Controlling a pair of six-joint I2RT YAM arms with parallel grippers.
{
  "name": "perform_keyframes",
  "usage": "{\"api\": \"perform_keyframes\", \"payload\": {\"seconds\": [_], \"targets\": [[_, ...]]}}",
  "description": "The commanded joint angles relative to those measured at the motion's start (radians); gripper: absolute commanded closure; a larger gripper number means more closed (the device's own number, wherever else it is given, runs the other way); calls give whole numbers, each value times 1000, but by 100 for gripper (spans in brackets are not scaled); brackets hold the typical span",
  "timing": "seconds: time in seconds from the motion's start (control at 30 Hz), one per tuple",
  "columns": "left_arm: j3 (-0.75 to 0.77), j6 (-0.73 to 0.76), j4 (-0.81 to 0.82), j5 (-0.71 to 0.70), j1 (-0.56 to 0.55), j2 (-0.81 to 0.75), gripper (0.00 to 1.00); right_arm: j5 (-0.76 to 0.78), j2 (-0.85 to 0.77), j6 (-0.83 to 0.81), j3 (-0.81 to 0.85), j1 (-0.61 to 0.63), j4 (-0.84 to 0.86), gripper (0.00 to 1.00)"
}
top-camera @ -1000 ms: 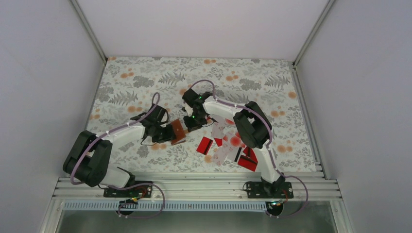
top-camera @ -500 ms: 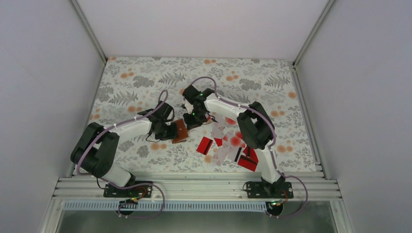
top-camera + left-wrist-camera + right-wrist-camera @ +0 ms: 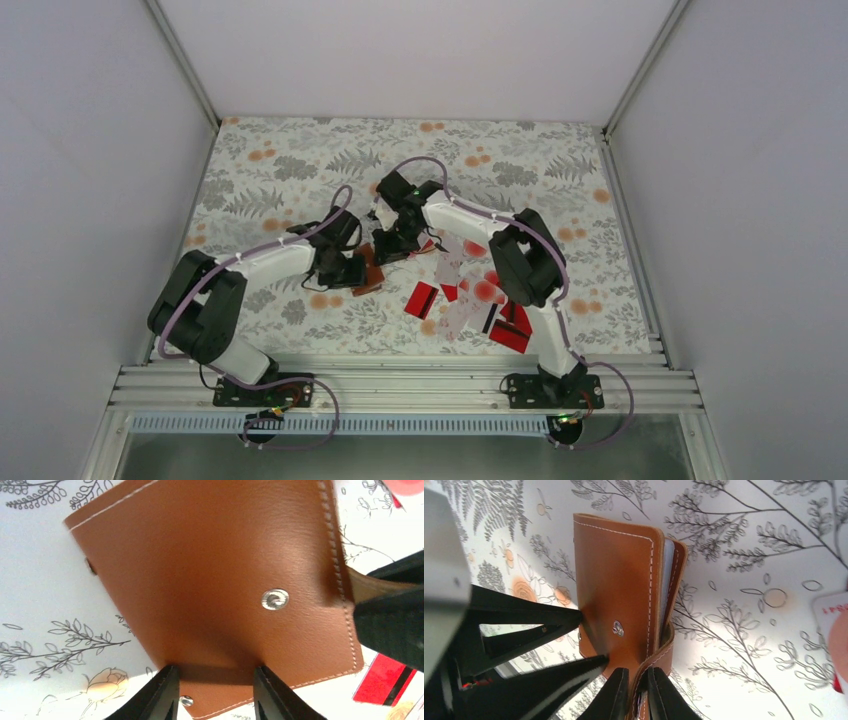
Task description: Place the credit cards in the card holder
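The brown card holder (image 3: 369, 270) hangs folded between both grippers, left of the table's middle. My left gripper (image 3: 350, 268) is opening at its near corner (image 3: 220, 580), one finger on each side and a snap stud beside the left finger. My right gripper (image 3: 638, 677) is shut on the holder's strap-like flap (image 3: 659, 655), and pale inner pockets show at the holder's open edge (image 3: 666, 575). The credit cards (image 3: 478, 296) lie in a loose pile to the right, red ones (image 3: 421, 299) and white ones with red blotches.
A floral cloth (image 3: 300, 170) covers the table. The card pile reaches to the right arm's base link, with a red card (image 3: 511, 332) nearest the front rail. One red card (image 3: 385, 680) lies just past the holder. Metal frame rails (image 3: 625, 210) border the table.
The left arm's elbow has swung right and its wrist has closed in on the right gripper. The holder has tipped more on edge between them. Both pairs of jaws have eased slightly.
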Motion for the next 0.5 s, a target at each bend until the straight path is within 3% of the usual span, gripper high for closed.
{"api": "perform_keyframes", "payload": {"seconds": [0.0, 0.1, 0.37, 0.47], "targets": [[57, -3, -106, -54, -2, -31, 56, -83, 22, 18, -14, 7, 67, 90], [81, -31, -129, -62, 18, -80, 46, -88, 41, 27, -18, 6, 81, 91], [4, -43, -157, -102, 132, -128, 50, -70, 64, 39, -16, 7, 85, 92], [-33, -31, -110, -66, 151, -143, 47, -63, 64, 42, -16, 7, 84, 93]]}}
